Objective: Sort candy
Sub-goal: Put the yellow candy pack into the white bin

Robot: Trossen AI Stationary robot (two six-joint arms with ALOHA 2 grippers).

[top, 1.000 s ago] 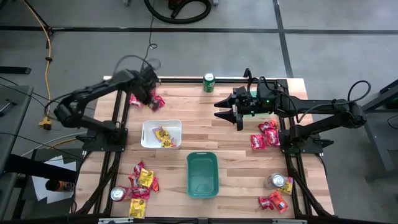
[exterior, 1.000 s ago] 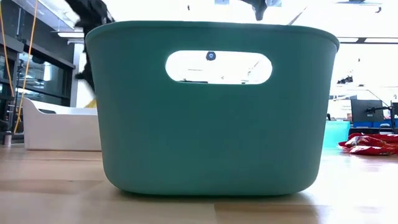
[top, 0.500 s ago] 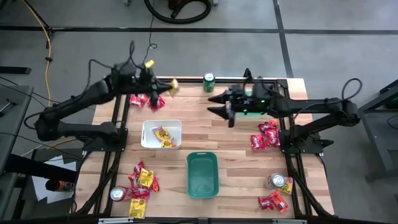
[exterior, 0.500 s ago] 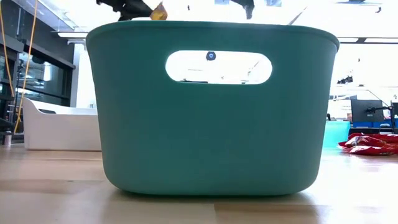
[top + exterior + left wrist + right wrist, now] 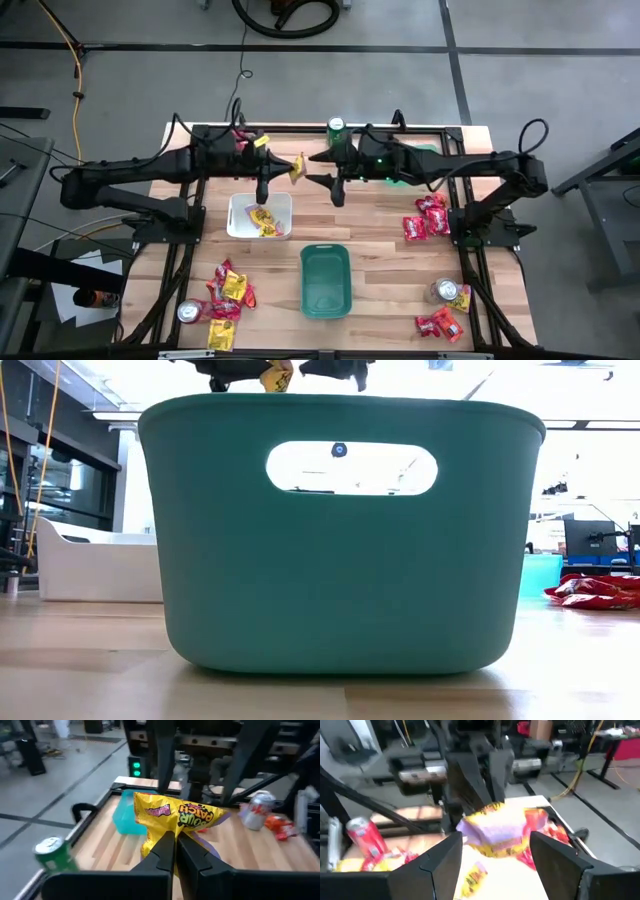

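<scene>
A yellow candy packet (image 5: 175, 815) hangs in the air above the table's middle, just beyond the far side of the white tray (image 5: 240, 205). My left gripper (image 5: 288, 168) is shut on it, reaching level from the table's left. My right gripper (image 5: 312, 168) faces it from the right and is open. Its two fingers (image 5: 442, 857) stand apart on either side of the packet's (image 5: 495, 832) free end, and I see no touch. Several more yellow candy packets (image 5: 264, 219) lie in the white tray. The green tray (image 5: 325, 300) stands nearer. My left gripper pinches one edge of the yellow packet (image 5: 167, 829) between its two shut fingers. The fingers come level from the table's left. The packet sticks out past the fingertips toward my right gripper, lifted clear of the table and trays.
A green can (image 5: 336, 130) stands at the far edge behind the grippers. Candy piles lie right of centre (image 5: 428, 215), at the near left (image 5: 225, 298) and near right (image 5: 442, 323), the near-left one beside a red can, the near-right one beside a silver can (image 5: 189, 312). The green tray (image 5: 340, 530) fills the low view.
My left gripper has risen from the far-left candy pile, tipped from pointing down to level, and swung toward the table's middle, carrying the yellow packet clear. My right gripper has moved toward the table's left, up to the packet, staying open.
</scene>
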